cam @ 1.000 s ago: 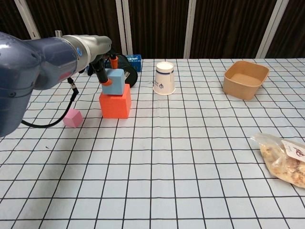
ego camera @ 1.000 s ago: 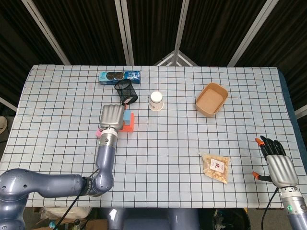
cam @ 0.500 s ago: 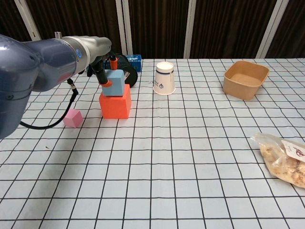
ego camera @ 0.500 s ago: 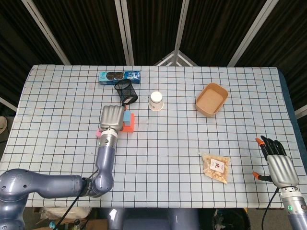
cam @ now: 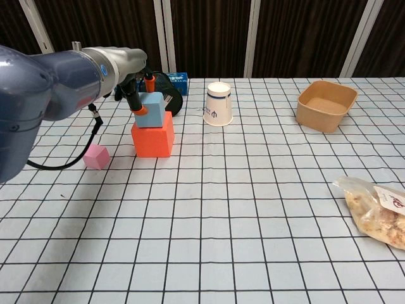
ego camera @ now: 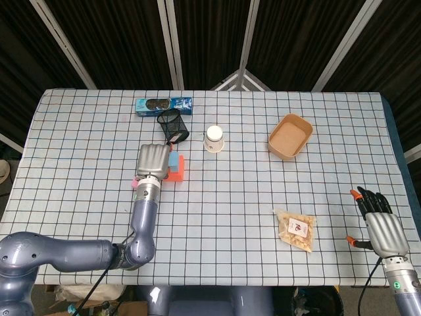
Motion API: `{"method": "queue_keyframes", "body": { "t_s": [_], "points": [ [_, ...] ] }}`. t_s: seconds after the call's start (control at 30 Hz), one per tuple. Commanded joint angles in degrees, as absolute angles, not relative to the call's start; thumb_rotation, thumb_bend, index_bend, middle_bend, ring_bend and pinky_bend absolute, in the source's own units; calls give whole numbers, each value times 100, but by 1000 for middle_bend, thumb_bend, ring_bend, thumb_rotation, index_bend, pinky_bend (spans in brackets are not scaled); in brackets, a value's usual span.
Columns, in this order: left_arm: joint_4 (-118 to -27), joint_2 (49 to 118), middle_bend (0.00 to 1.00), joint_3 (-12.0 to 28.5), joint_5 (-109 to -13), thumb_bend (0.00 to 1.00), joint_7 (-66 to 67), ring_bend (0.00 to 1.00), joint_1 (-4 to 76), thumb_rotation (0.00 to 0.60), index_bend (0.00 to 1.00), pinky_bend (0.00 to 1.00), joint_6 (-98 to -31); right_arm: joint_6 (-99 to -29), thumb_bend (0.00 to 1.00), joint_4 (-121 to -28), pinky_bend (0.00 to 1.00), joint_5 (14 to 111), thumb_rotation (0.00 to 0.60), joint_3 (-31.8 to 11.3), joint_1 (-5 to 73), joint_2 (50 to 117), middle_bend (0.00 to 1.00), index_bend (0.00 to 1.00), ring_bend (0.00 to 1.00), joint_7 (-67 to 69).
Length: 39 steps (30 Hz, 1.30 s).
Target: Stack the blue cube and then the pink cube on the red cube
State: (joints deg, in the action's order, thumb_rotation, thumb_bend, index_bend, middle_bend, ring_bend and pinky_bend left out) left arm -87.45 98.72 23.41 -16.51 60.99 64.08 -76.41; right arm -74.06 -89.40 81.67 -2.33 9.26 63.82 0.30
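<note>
- Left robot hand (cam: 140, 95) grips the blue cube (cam: 152, 109) resting atop the red cube (cam: 153, 139); square it before letting go.
- Right robot hand (ego camera: 378, 220) idles, fingers apart, holding nothing.

High head view straight down over the whole table (ego camera: 263, 191); low, nearer chest view across it.

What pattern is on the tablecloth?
White tablecloth with a dark grid of squares; clearest in the chest view.
</note>
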Motion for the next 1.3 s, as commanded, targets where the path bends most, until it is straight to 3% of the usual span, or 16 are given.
{"method": "queue_keyframes", "body": {
  "t_s": [0.03,0.57,0.8,1.07,1.3],
  "points": [
    [-8740,9874,873,2335,-1654,290,6104,697,6408,600,322,716,-7639,-7406,95,-8944,2,8160,600,-234,923,6377,42,0,21,33],
    [-8973,9727,869,2351,-1703,267,6149,695,6367,600,295,714,-7788,-7393,94,-8987,2,8148,600,-229,917,6345,42,0,22,33],
    [-9790,9147,866,2341,-1899,242,6123,693,6132,600,277,714,-8051,-7403,95,-9037,2,8160,600,-217,905,6313,42,0,21,41],
    [-11637,7584,858,1618,-2982,243,5478,688,5152,600,294,710,-8081,-7470,94,-9093,2,8207,600,-205,866,6255,42,0,21,122],
    [-11475,7057,859,978,-3448,243,4821,688,4588,600,311,710,-7621,-7436,94,-9140,2,8239,600,-180,879,6250,42,0,22,82]
  ]
}}
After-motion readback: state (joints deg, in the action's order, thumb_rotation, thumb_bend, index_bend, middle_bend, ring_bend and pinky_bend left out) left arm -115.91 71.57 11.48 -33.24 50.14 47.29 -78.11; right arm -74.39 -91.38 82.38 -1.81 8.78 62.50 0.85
